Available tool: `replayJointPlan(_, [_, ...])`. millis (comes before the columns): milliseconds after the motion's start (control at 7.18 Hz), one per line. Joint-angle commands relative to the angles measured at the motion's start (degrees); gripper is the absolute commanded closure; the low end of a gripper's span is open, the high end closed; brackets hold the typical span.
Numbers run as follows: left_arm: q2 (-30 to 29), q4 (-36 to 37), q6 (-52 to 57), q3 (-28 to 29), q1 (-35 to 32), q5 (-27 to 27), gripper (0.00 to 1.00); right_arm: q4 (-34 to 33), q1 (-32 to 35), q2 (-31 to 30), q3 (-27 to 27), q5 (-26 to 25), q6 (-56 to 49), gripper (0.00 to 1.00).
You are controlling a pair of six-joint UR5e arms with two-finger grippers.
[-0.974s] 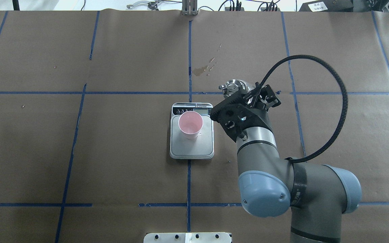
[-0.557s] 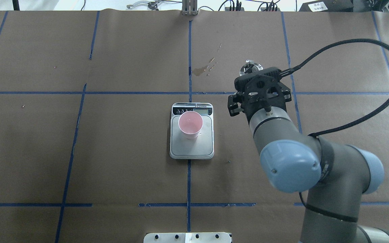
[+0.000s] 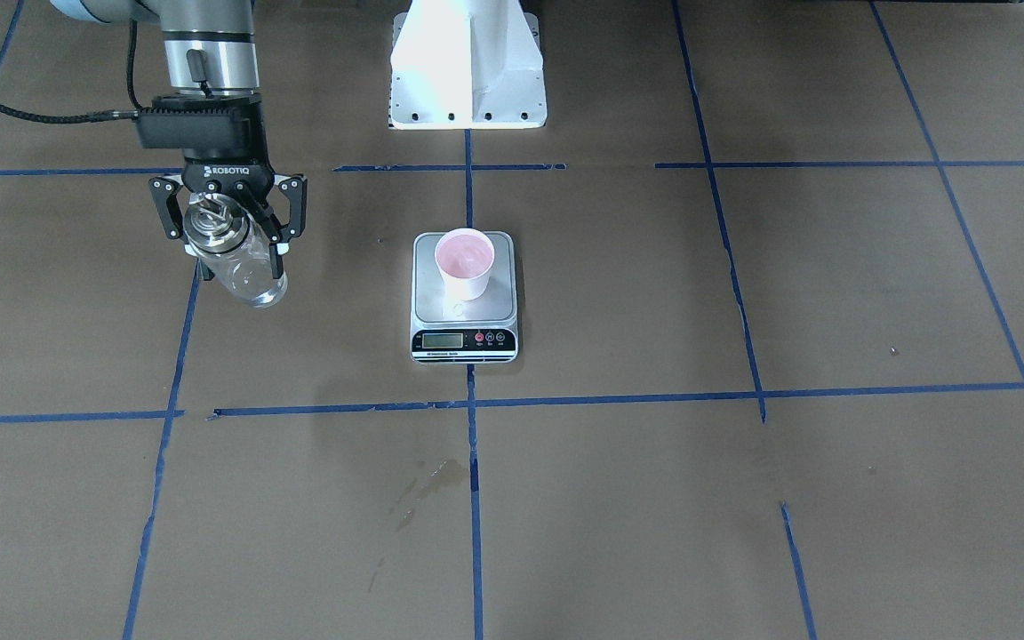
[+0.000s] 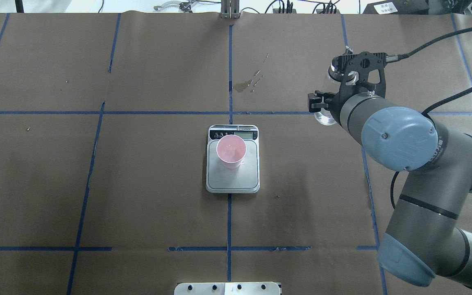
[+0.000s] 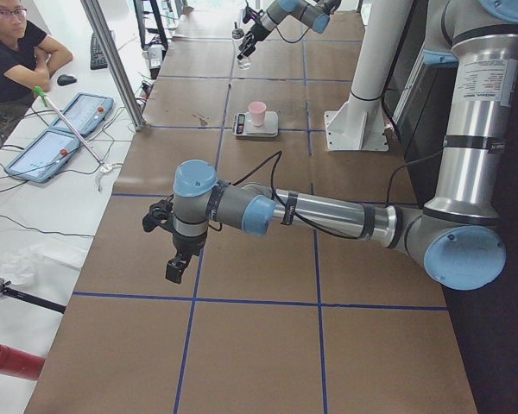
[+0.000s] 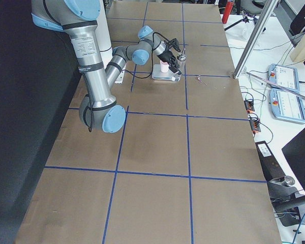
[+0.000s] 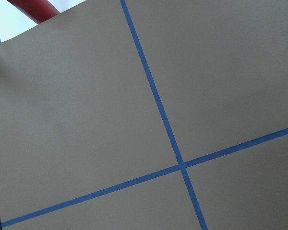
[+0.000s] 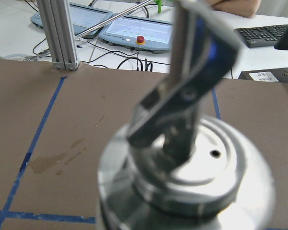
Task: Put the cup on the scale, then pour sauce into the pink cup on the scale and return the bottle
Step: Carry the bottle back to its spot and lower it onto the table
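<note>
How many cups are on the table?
1. The cup stands upright on the scale, near the middle of the table. No other cup shows in any view.

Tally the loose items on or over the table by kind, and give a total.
cup: 1
scale: 1
bottle: 1
Total: 3

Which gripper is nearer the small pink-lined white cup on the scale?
Right. The right gripper, holding the clear glass bottle, hangs to the right of the cup; the left gripper is far off to its left.
</note>
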Motion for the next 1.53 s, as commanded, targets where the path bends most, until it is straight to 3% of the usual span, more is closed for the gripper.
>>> replayJointPlan(0, [0.09,-0.09,0.0,-0.1,0.0,0.0,0.0,4.69,0.26,-6.4,-0.72,0.62,7.92,1.0])
replayJointPlan(139, [0.09,-0.18,0.0,-0.1,0.0,0.09,0.0,15.43,0.17,-12.54,-3.25,0.45,7.49,1.0])
replayJointPlan(278, [0.18,-0.26,0.0,-0.1,0.0,0.0,0.0,24.33,0.17,-14.17,-7.45,-0.51,7.57,1.0])
replayJointPlan(418, [0.18,-0.26,0.0,-0.45,0.0,0.0,0.0,25.29,-0.09,-14.27,-9.67,-6.09,8.01,1.0])
replayJointPlan(696, [0.18,-0.26,0.0,-0.36,0.09,0.09,0.0,25.56,-0.79,-17.85,-9.43,-7.29,8.19,1.0])
replayJointPlan(974, [0.18,-0.26,0.08,-0.36,0.0,0.18,0.0,25.47,-5.77,-18.57,-9.42,-11.74,8.37,1.0])
replayJointPlan(1392, [0.18,-0.26,0.08,-0.27,0.09,0.35,0.0,25.56,-8.35,-20.24,-9.43,-13.7,10.56,1.0])
